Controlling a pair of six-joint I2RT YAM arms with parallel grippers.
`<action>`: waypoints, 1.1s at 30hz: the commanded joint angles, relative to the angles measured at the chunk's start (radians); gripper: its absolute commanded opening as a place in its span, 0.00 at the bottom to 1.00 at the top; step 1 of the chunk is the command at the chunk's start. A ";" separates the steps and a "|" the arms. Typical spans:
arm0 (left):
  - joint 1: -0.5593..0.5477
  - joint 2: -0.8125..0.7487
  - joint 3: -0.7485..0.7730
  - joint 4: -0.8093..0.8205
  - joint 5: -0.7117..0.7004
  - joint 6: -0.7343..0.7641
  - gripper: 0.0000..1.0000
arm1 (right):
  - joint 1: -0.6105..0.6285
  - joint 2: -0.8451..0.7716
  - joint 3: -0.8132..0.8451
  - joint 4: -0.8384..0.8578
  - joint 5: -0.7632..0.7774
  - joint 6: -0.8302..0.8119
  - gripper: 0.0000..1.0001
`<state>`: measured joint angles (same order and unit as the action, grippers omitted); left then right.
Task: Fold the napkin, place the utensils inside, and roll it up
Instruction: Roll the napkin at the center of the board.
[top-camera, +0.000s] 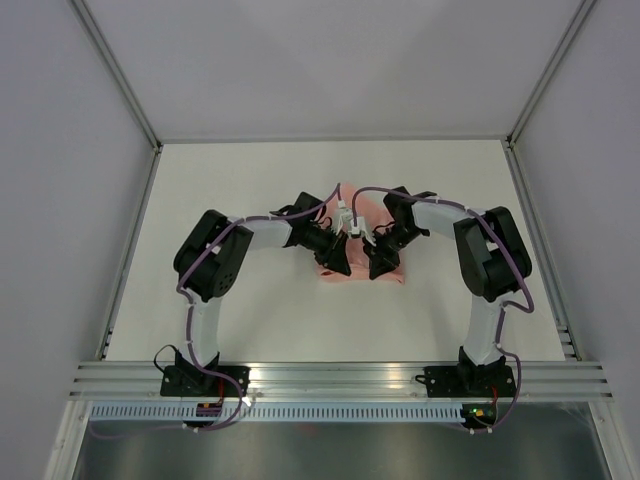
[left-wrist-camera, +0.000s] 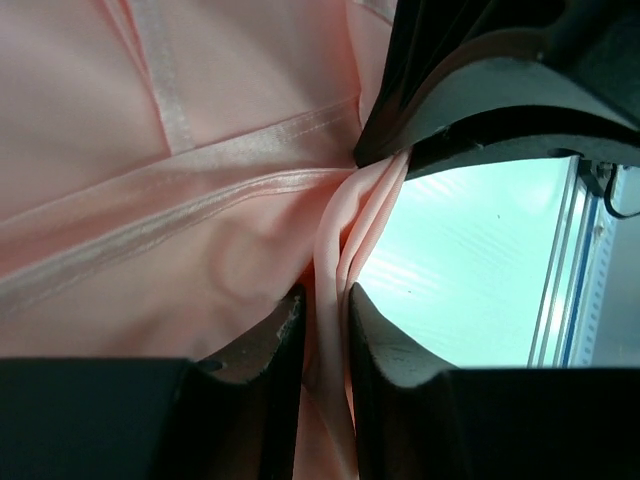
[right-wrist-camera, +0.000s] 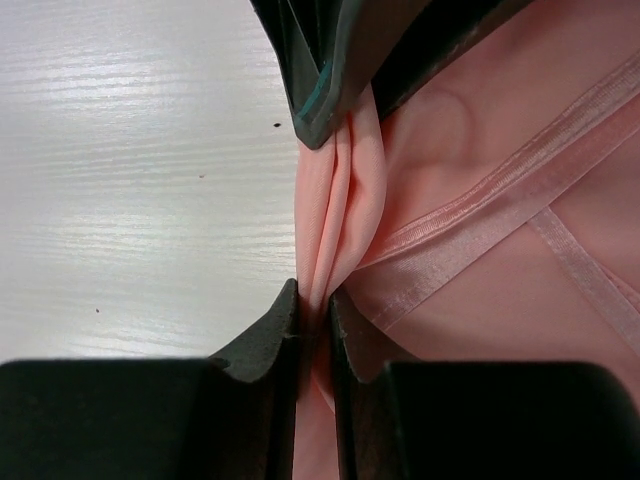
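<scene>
On your left, the left jaws sat around a bunched fold of the napkin (left-wrist-camera: 150, 200), with the cloth running between the fingers (left-wrist-camera: 270, 350). You could not tell whether they were pinching it or slack. The napkin lay mid-desk (top-camera: 250, 180), between the two arms. On your right, the right jaws were clenched on the same fold, close to the left jaws.

Salmon-pink napkin (right-wrist-camera: 480, 350), glossier hem stripe (right-wrist-camera: 480, 208), black fingers (right-wrist-camera: 262, 348), white table (right-wrist-camera: 130, 200)
</scene>
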<state>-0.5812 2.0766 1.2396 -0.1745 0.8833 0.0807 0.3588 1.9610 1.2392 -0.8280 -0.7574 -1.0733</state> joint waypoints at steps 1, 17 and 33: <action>0.006 -0.093 -0.067 0.168 -0.075 -0.031 0.29 | -0.023 0.073 0.014 -0.082 0.040 0.006 0.00; 0.063 -0.395 -0.299 0.584 -0.291 -0.131 0.35 | -0.043 0.246 0.177 -0.238 0.018 -0.020 0.00; -0.258 -0.601 -0.594 0.888 -0.879 0.410 0.57 | -0.084 0.392 0.313 -0.356 -0.008 -0.017 0.00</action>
<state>-0.7765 1.4948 0.6731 0.6361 0.1600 0.2352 0.2798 2.2852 1.5528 -1.2755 -0.9020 -1.0412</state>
